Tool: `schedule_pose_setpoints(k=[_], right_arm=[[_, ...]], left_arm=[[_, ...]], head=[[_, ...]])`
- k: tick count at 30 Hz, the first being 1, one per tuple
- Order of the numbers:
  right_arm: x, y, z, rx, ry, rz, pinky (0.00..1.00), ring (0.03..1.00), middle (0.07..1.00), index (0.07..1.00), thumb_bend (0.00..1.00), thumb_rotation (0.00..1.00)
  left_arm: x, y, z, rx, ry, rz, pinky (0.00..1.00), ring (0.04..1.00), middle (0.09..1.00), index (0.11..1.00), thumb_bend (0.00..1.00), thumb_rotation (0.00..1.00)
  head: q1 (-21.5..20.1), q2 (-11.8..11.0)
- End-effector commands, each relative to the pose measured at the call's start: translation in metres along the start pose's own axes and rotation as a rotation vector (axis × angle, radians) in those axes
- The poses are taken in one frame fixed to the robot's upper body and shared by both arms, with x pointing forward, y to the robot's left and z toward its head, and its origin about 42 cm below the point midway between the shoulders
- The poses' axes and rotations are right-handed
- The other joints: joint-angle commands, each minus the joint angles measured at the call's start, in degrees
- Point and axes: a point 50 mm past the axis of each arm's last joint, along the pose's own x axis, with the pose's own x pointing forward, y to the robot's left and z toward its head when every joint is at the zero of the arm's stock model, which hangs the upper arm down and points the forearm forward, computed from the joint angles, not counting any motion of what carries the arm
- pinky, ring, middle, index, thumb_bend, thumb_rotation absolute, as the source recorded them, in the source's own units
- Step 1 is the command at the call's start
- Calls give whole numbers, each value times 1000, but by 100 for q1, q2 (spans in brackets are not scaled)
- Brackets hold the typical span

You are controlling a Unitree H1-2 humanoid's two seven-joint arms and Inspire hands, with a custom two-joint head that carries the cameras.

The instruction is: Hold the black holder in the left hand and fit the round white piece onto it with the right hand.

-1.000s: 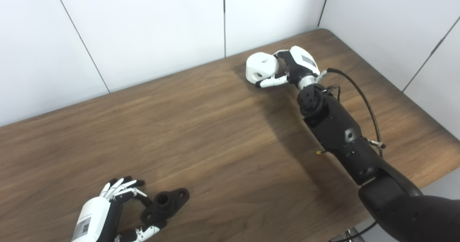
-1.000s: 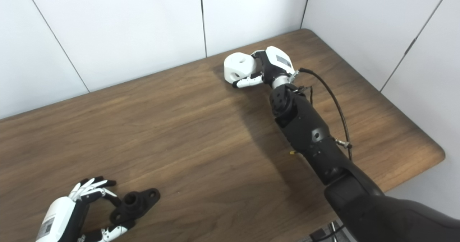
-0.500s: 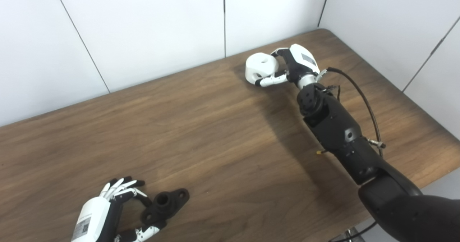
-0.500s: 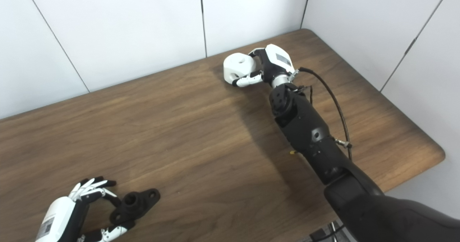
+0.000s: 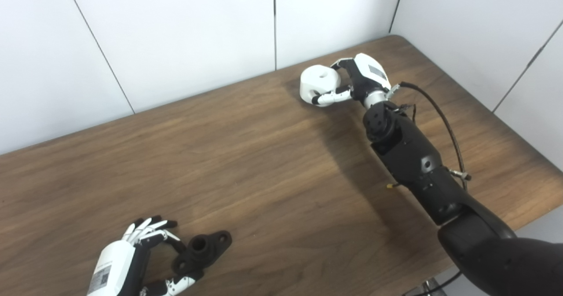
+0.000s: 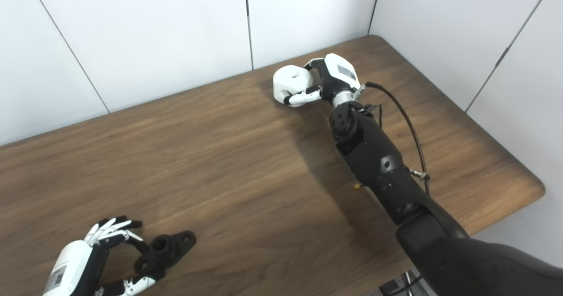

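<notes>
My right hand (image 5: 354,82) is wrapped around the round white plastic piece (image 5: 317,81) near the far edge of the brown wooden worktop (image 5: 272,168), toward its far right corner. The thumb runs along the piece's near side and the fingers curl over its far side, so I judge the grasp closed on it. I cannot tell whether the piece rests on the wood or is just clear of it. A round hole shows on its upper face.

My left hand (image 5: 132,256) sits at the near left corner with fingers spread above and thumb low, bracketing one end of the black moulded holder with a raised socket and a flange (image 5: 200,252). That hand holds the holder's end pinched between thumb and index finger.

To do this well, I should firm the right grasp before lifting, keep the hole's axis known to me, and keep the left hand's pinch on the holder so its socket faces up before bringing the two together.
</notes>
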Motion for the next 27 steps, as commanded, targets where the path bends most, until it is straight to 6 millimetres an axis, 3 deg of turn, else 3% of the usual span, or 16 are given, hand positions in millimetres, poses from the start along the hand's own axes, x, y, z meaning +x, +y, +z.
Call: schedule_pose_setpoints(k=[1,11,13,15,27], right_arm=[[11,-25,20,2,-70,-92,796,889,848,654,768,345],[10,-25,18,-10,-95,-101,780,866,819,607,715,277],[10,-25,18,-2,-104,-108,786,866,811,515,559,179],[9,-25,17,13,-113,-117,789,865,802,495,530,157],[3,-25,15,29,-180,-156,768,840,766,483,521,138]], left_arm=[[-14,-13,-11,8,69,-100,953,880,782,486,515,58],[-14,-13,-12,10,70,-106,956,882,785,486,515,59],[-14,-13,-12,7,69,-105,956,881,784,486,515,59],[-15,-13,-11,3,71,-107,960,882,784,486,515,58],[-15,-13,-11,8,69,-106,948,879,780,486,516,58]], head=[[-7,8],[2,22],[-3,30],[-3,30],[43,62]])
